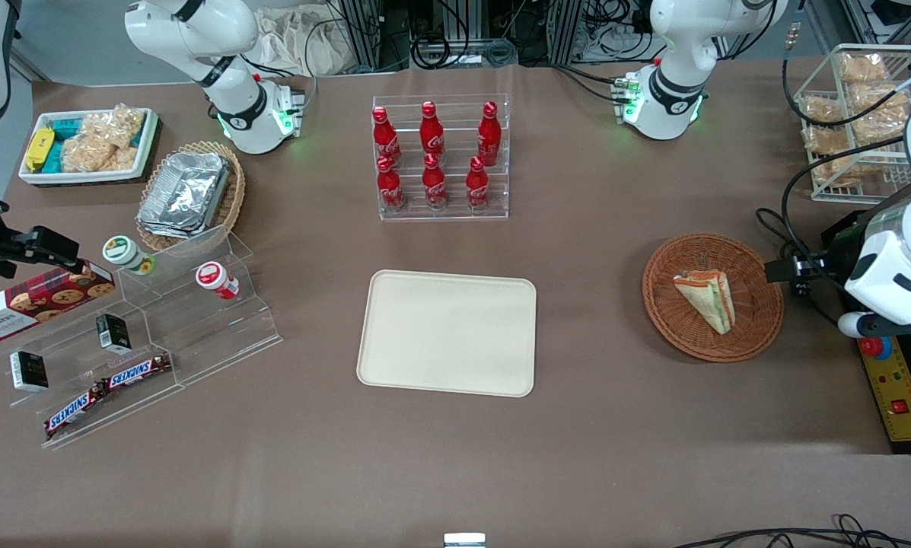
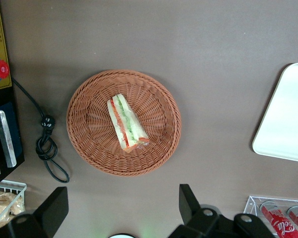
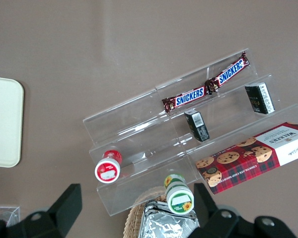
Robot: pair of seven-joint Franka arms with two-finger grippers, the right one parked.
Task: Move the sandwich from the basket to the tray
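The sandwich [image 1: 708, 299] [image 2: 126, 124], a pale wedge with green and orange-red stripes, lies in the middle of the round reddish-brown basket [image 1: 752, 335] [image 2: 89, 134]. My gripper [image 1: 794, 274] [image 2: 121, 206] hangs open above the bare table just beside the basket's rim, toward the working arm's end. Nothing is between its fingers [image 2: 188, 201]. The cream tray [image 1: 447, 332] [image 2: 285, 114] lies flat mid-table with nothing on it, about a basket's width from the basket toward the parked arm's end.
A clear rack of red cola bottles [image 1: 440, 156] stands farther from the front camera than the tray. A yellow control box [image 1: 893, 388], a black cable [image 2: 47, 144] and a wire rack of snack bags [image 1: 858, 114] sit near the working arm. A stepped acrylic shelf [image 1: 120, 335] stands toward the parked arm's end.
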